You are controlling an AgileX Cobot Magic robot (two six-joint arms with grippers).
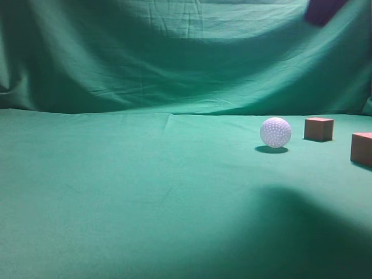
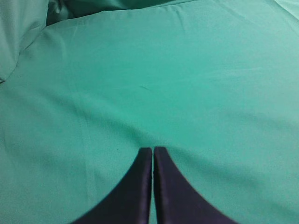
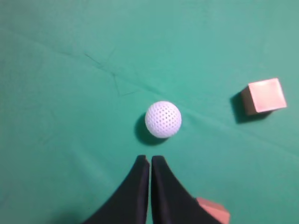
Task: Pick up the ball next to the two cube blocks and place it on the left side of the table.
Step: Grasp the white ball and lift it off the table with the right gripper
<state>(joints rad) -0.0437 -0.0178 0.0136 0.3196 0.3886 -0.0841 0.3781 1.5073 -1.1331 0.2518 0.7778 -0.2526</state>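
Note:
The white dimpled ball (image 1: 275, 132) rests on the green table (image 1: 128, 186) at the right, with one reddish-brown cube (image 1: 318, 128) just right of it and a second cube (image 1: 361, 148) at the right edge. In the right wrist view the ball (image 3: 162, 119) lies just ahead of my right gripper (image 3: 150, 160), which is shut and empty above the cloth; one cube (image 3: 265, 95) sits to the right, the other (image 3: 214, 211) peeks from behind the right finger. My left gripper (image 2: 153, 150) is shut and empty over bare cloth.
A green cloth backdrop (image 1: 174, 52) rises behind the table. A dark part of an arm (image 1: 323, 10) shows at the top right of the exterior view. A broad shadow (image 1: 290, 232) lies on the cloth at the front right.

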